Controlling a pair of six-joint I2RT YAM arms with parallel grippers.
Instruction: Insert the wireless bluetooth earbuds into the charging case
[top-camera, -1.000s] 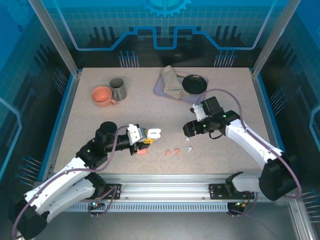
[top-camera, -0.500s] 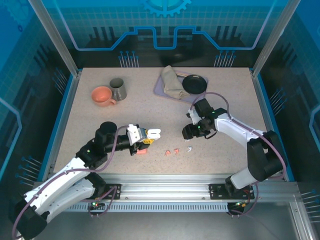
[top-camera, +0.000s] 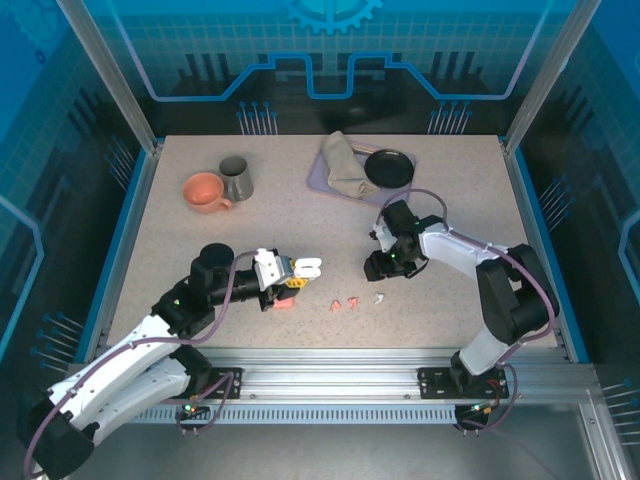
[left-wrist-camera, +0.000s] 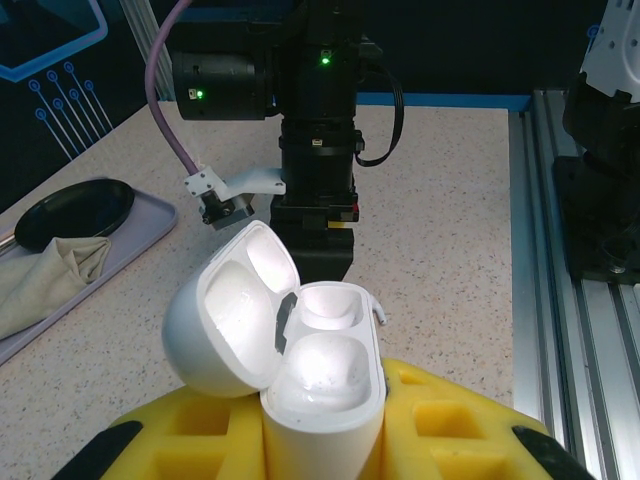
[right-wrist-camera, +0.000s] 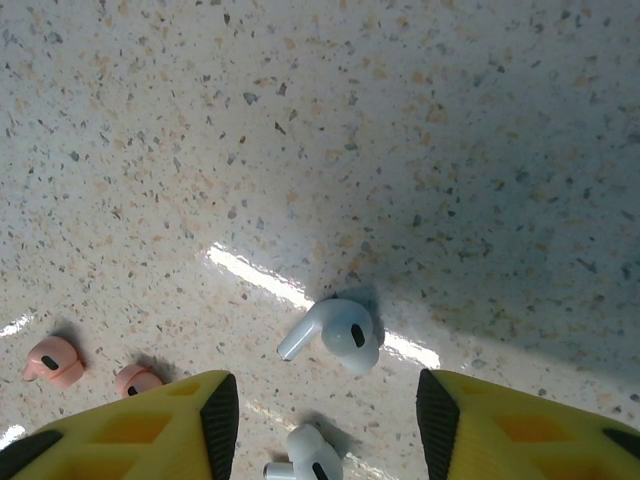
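Left gripper (top-camera: 284, 273) is pinching the white charging case (left-wrist-camera: 322, 400) between its yellow fingers (left-wrist-camera: 200, 440), out over the tabletop (top-camera: 450, 200), left of the middle and toward the near edge. That case juts out past the fingertips toward the right edge, its long axis in line with the gripper. Its lid (left-wrist-camera: 225, 320) is swung open to one side, so both hollows are in plain sight.

Over on the other side, the right gripper (right-wrist-camera: 325, 400) hangs low over the tabletop near the middle, its jaws spread and gripping nothing. Just ahead of its fingertips one white earbud (right-wrist-camera: 342, 332) lies flat, its stem pointing away from the round head toward the two pink earbuds (right-wrist-camera: 55, 360). Those two sit side by side, well apart from it. A second white earbud (right-wrist-camera: 300, 458) lies between the two fingers, partly cut off at the picture's edge. From above, the earbuds make a short row running along the near edge, pink ones toward the left
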